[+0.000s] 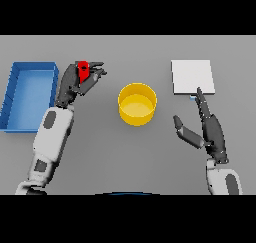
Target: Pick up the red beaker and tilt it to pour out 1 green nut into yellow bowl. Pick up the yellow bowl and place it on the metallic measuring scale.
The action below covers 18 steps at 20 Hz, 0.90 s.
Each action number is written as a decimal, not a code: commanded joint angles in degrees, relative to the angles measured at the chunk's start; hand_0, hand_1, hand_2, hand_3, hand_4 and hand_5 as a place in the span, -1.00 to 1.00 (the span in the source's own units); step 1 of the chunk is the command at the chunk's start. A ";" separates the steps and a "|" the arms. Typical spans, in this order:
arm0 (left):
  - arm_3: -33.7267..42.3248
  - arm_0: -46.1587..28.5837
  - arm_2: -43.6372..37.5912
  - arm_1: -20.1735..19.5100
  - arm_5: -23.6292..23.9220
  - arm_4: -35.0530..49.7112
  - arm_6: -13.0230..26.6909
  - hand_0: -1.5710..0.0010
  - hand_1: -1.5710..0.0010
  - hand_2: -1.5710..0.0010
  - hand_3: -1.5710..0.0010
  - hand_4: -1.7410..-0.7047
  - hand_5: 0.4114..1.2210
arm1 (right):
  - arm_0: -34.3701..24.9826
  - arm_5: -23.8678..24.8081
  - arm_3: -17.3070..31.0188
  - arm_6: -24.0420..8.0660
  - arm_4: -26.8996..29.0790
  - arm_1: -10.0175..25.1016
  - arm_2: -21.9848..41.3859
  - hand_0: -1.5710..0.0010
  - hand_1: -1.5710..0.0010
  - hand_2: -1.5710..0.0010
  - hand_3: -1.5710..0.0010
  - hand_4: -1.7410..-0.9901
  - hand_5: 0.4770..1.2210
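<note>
The left hand (pixel 80 82) was clenched around the red beaker (pixel 83 70), left of the yellow bowl (pixel 137 104). The right hand (pixel 209 129) was released, fingers straight, near the scale (pixel 193 77).

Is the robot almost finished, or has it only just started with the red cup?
Just started. The left hand has grabbed the red beaker, left of the yellow bowl. No green nut shows in the bowl, so pouring remains. The bowl sits on the table, not on the scale. The right hand waits open.

no readable text, no labels, no numbers anywhere
</note>
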State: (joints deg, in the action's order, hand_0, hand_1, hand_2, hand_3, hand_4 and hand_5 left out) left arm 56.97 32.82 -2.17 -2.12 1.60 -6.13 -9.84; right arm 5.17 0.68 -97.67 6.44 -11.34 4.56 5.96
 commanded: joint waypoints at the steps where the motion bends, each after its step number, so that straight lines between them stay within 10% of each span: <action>1: 0.36 0.09 0.49 -0.53 -0.01 -0.49 0.64 -0.98 -0.98 -0.98 -0.98 -0.97 0.78 | 0.42 0.07 -0.14 1.41 -0.34 0.31 0.02 1.00 1.00 1.00 1.00 0.39 -0.51; 18: 1.73 12.34 26.76 -13.27 -7.02 -27.49 14.53 -1.00 -1.00 -1.00 -1.00 -1.00 0.88 | 0.38 -0.10 -0.72 -1.09 -0.90 0.11 0.58 1.00 1.00 1.00 1.00 0.49 -0.48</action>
State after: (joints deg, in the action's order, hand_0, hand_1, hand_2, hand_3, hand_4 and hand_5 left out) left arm 58.72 45.17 24.57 -15.36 -5.41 -33.56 4.73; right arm 5.56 0.56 -98.38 5.31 -12.24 4.66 6.55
